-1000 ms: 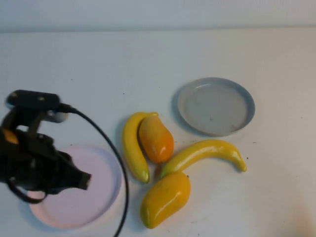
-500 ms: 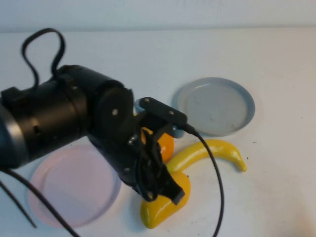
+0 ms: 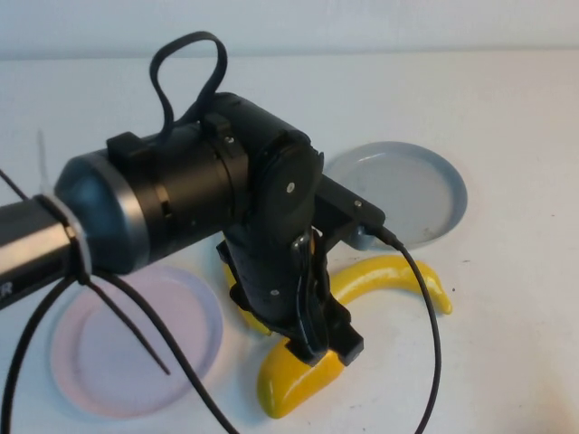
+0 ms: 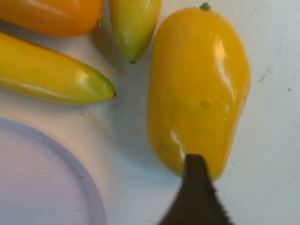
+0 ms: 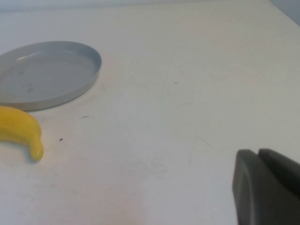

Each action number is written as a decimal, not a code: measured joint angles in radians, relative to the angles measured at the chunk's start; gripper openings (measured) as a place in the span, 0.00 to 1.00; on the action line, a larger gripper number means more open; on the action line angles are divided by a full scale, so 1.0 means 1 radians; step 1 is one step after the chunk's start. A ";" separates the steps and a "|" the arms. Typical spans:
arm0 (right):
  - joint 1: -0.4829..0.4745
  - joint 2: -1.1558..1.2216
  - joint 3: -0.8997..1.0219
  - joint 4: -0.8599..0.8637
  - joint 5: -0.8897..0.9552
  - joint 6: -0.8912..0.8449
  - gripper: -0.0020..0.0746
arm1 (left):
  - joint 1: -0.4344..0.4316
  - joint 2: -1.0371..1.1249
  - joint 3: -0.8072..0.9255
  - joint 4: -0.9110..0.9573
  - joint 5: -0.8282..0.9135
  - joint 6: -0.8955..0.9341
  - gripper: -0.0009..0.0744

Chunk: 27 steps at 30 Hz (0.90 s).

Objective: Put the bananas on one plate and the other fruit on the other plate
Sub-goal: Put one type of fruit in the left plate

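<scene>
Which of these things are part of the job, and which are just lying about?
Job: banana near grey plate, second banana, orange fruit, yellow fruit, both plates; left gripper above yellow fruit; right gripper over bare table, away from the fruit.
Lying about: nothing.

White bench [image 3: 507, 344] with a matte surface marked by scattered small dark specks and faint scuffs. Its far edge meets a pale grey-white wall [image 3: 362, 23] along a soft horizontal line across the top of the high view. Lighting is diffuse and even, giving soft-edged shadows on the bench; the right wrist view shows a bench corner [image 5: 286, 9] at upper right
</scene>
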 joint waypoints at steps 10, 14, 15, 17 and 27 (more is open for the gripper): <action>0.000 0.000 0.000 0.000 0.000 0.000 0.00 | 0.000 0.078 0.000 0.019 -0.046 0.022 0.90; 0.000 0.000 0.000 0.000 0.000 0.000 0.00 | 0.000 0.111 0.000 0.041 -0.058 0.026 0.90; 0.000 0.000 0.000 0.000 0.000 0.000 0.00 | 0.000 0.117 0.000 0.046 -0.062 0.029 0.90; 0.000 0.000 0.000 0.000 0.000 0.000 0.00 | 0.000 0.134 0.000 0.055 -0.075 0.040 0.90; 0.000 0.000 0.000 0.000 0.000 0.000 0.00 | 0.000 0.209 0.000 0.073 -0.098 0.057 0.90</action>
